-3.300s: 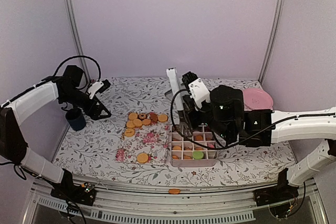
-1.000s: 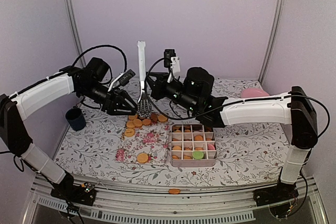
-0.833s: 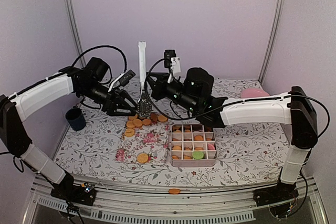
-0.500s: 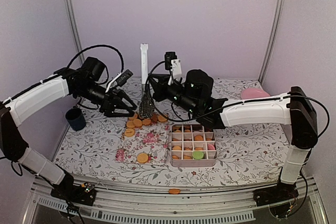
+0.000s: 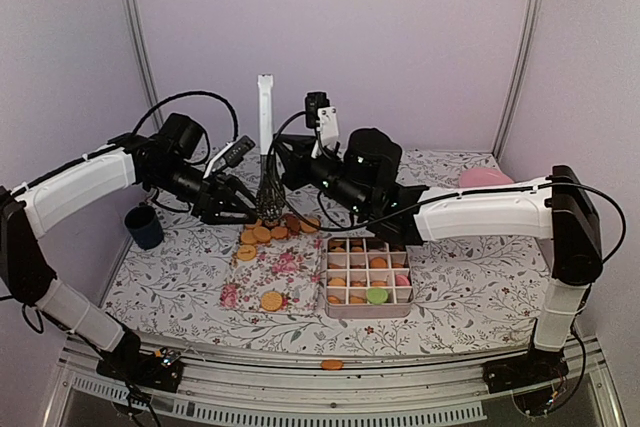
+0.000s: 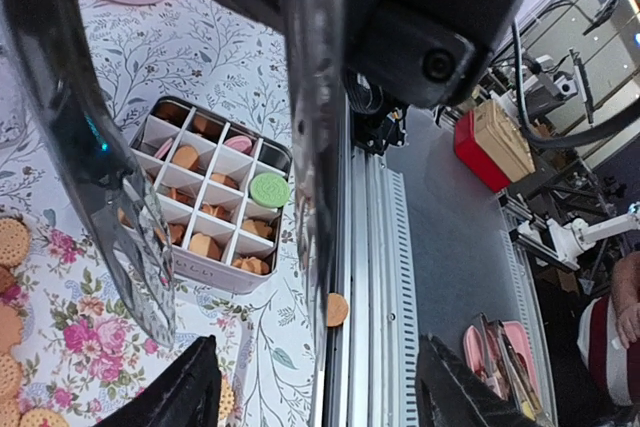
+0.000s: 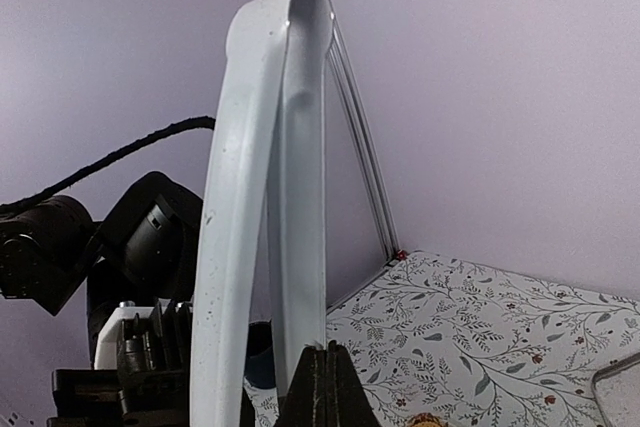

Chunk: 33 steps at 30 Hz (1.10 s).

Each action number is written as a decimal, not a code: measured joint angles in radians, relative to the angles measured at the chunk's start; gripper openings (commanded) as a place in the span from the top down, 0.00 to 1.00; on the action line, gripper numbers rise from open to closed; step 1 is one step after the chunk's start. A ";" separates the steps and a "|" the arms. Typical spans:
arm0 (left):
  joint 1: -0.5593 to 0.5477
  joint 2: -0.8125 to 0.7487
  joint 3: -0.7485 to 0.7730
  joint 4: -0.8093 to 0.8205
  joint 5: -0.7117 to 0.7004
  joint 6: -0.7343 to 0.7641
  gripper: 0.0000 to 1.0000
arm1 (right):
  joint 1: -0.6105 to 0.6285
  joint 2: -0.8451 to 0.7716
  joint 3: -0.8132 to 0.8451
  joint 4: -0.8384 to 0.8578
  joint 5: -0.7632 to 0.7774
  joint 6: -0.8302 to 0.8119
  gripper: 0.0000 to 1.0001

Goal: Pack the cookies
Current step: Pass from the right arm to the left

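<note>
Orange cookies (image 5: 266, 231) lie heaped at the far edge of a floral napkin (image 5: 285, 265), and one (image 5: 271, 301) rests alone near its front. More fill the divided box (image 5: 346, 311), among them a green one (image 5: 376, 295). My right gripper (image 5: 284, 161) is shut on upright white tongs (image 5: 265, 112) above the heap; the closed fingertips (image 7: 325, 377) press one tong arm (image 7: 300, 197). My left gripper (image 5: 238, 205) stands open just left of the slotted tong heads. In the left wrist view its black fingers (image 6: 185, 392) straddle a tong arm (image 6: 312, 147) without touching it.
A stray cookie (image 5: 331, 364) lies on the front rail, also seen from the left wrist (image 6: 337, 309). A pink plate (image 5: 487, 178) sits back right and a dark blue cup (image 5: 145, 227) stands at the left wall. Both arms cross over the table's rear middle.
The right arm swung from over the box to the back left, carrying the tongs upright. The left arm left the cup, came up to the tong heads, and its jaws narrowed.
</note>
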 measured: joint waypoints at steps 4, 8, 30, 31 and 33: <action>0.000 0.018 0.000 0.005 0.019 -0.009 0.47 | 0.002 0.013 0.004 0.000 0.000 0.000 1.00; 0.000 0.031 0.003 0.006 0.037 -0.016 0.57 | 0.006 0.049 0.030 0.000 0.006 -0.002 1.00; 0.006 0.040 0.019 -0.051 0.011 0.018 1.00 | 0.012 0.081 -0.004 0.095 0.115 -0.079 1.00; 0.006 0.042 0.025 -0.068 0.011 0.031 1.00 | 0.010 0.078 -0.014 0.103 0.114 -0.082 1.00; 0.006 0.050 0.045 -0.115 0.012 0.064 1.00 | 0.000 0.072 -0.032 0.116 0.110 -0.081 1.00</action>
